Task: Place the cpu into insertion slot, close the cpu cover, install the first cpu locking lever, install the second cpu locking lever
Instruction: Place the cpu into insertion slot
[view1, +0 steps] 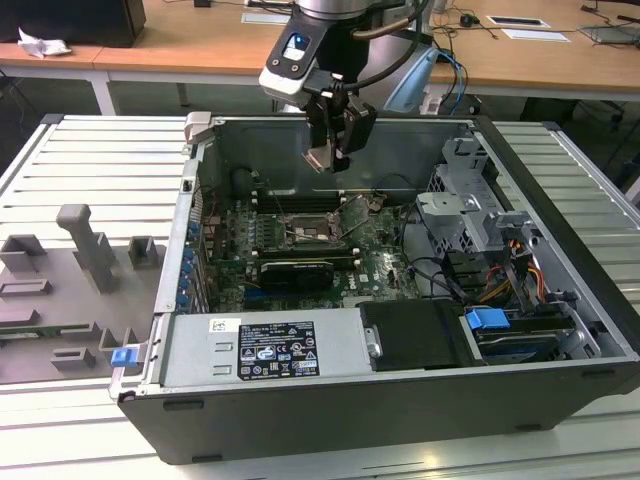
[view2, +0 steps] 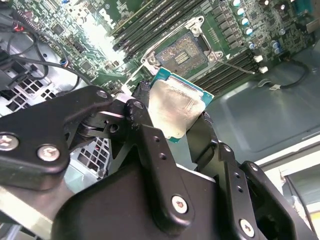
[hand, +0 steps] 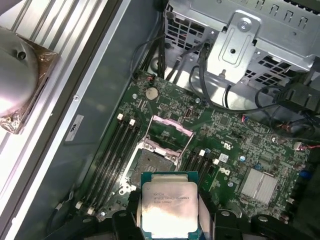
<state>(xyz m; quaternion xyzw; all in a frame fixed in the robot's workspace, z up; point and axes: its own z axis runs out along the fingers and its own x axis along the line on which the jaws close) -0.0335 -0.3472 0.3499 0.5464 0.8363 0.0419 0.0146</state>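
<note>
The gripper hangs inside the open computer case, its jaws clenched on the cpu, with one finger on each of two opposite edges. In the first wrist view the chip's silver top carries a few lines of small dark print near one edge. In the exterior view the insertion slot lies on the green circuit board at about six o'clock from the gripper, apart from the held chip. The slot is bare, and the cpu cover stands swung up from its hinged edge. At six o'clock from the slot, a grey power supply box bears a black label crowded with print and marks.
</note>
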